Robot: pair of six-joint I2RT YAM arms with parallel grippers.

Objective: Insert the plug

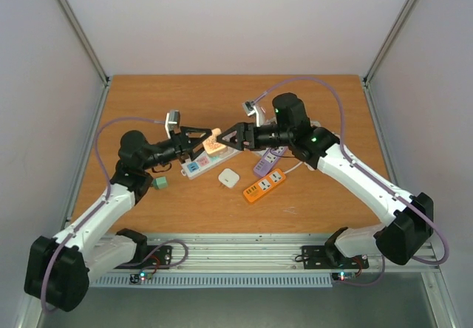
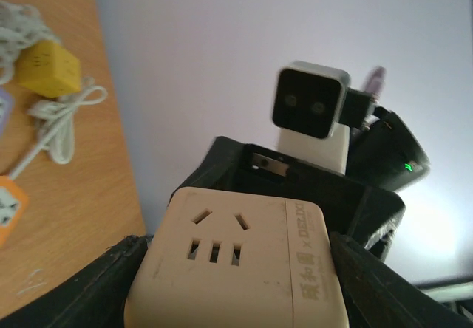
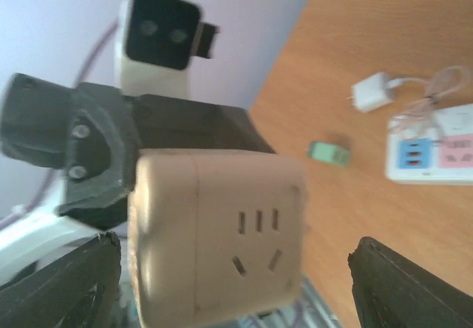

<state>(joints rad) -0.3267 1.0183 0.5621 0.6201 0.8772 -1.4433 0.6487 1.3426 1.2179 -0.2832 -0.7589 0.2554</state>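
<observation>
Holds cube adapter (image 2: 236, 261) clamped in left gripper (image 1: 210, 141), right gripper (image 3: 236, 291) spread wide around it; leaves insertion into power strip (image 1: 198, 167) beneath hands undone

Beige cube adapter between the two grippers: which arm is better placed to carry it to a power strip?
Left. The left gripper clasps both sides of the beige cube adapter; the right gripper stands open, a gap beside it.

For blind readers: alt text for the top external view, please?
Over a wooden table, the left claw grips a beige cube adapter while the right claw stands open opposite. Nearby lie a white power strip, a purple strip, an orange strip and a white charger.
</observation>
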